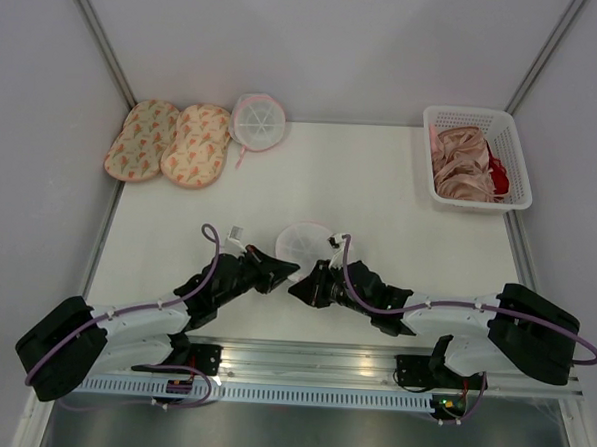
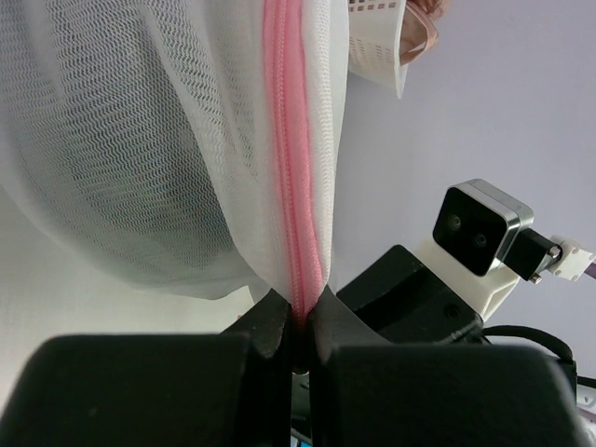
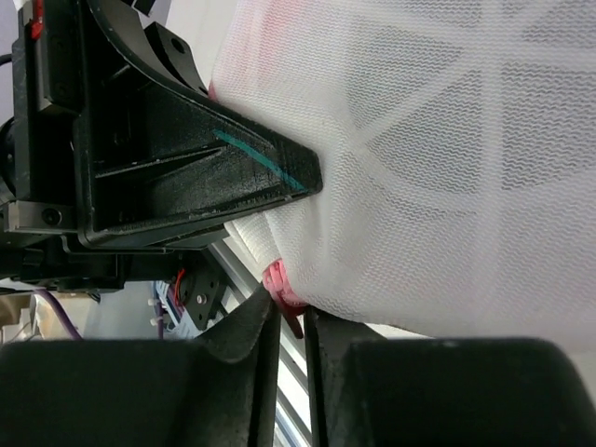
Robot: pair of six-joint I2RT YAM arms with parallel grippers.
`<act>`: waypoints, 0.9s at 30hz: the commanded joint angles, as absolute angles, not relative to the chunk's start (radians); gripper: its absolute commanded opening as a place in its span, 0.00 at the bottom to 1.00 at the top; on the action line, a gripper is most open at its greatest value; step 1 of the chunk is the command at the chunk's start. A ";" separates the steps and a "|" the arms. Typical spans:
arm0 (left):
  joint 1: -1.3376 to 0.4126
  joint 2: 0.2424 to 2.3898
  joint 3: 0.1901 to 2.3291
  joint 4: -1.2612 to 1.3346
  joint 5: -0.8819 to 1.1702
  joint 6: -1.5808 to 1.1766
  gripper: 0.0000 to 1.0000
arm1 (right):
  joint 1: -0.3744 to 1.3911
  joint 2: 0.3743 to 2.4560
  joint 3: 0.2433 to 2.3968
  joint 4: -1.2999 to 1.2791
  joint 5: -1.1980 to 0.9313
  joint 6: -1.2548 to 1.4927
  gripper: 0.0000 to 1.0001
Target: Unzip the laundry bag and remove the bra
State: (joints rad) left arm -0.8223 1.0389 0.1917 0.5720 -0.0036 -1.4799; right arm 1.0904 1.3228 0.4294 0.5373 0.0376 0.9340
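Note:
The laundry bag (image 1: pixel 303 243), a white mesh pouch, sits in the middle of the table near both arms. My left gripper (image 1: pixel 289 271) is at its near left edge. In the left wrist view the gripper (image 2: pixel 296 312) is shut on the pink zip edging (image 2: pixel 291 177), with mesh (image 2: pixel 140 140) spreading to the left. My right gripper (image 1: pixel 298 289) is at the near edge. In the right wrist view it (image 3: pixel 289 315) is shut on the pink zip pull (image 3: pixel 282 284) under the mesh (image 3: pixel 447 186). The black bra is hidden.
A white basket (image 1: pixel 469 113) at the back right holds beige-pink satin garments (image 1: pixel 460 162) and a red one (image 1: pixel 498 176). Two patterned padded pieces (image 1: pixel 168 142) and a ribbed round pouch (image 1: pixel 257 119) lie at the back left. My left gripper's body (image 3: pixel 186 158) is close beside the right fingers.

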 commanded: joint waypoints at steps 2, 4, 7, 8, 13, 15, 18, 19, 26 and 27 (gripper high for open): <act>-0.838 1.025 0.169 0.586 0.006 -1.513 0.02 | 1.094 1.283 0.465 0.580 0.060 0.919 0.11; -0.838 1.019 0.163 0.583 0.005 -1.511 0.02 | 1.094 1.269 0.463 0.542 0.060 0.916 0.01; -0.838 0.994 0.150 0.558 0.005 -1.502 0.02 | 1.094 1.238 0.471 0.448 0.052 0.899 0.01; -0.838 0.968 0.140 0.548 0.003 -1.496 0.02 | 1.094 1.221 0.475 0.415 0.049 0.894 0.00; -0.834 0.823 0.130 0.367 -0.044 -1.398 0.02 | 1.094 1.229 0.573 0.125 -0.027 0.819 0.01; -0.827 0.744 0.126 0.313 -0.052 -1.368 0.02 | 1.094 1.264 0.594 0.085 -0.064 0.805 0.00; -0.810 0.669 0.126 0.243 -0.034 -1.292 0.02 | 1.094 1.311 0.607 0.054 -0.113 0.782 0.01; -0.805 0.657 0.130 0.192 -0.028 -1.276 0.02 | 1.095 1.322 0.614 0.032 -0.121 0.767 0.00; -0.762 0.580 0.184 0.029 -0.012 -1.160 0.02 | 1.094 1.394 0.681 -0.135 -0.150 0.690 0.00; -0.759 0.574 0.189 0.015 -0.012 -1.138 0.02 | 1.095 1.393 0.689 -0.165 -0.143 0.684 0.01</act>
State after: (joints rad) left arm -0.7944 0.6003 0.1463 0.1219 0.0284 -1.2606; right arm 1.1015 1.3846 0.6807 0.0719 -0.1680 0.7494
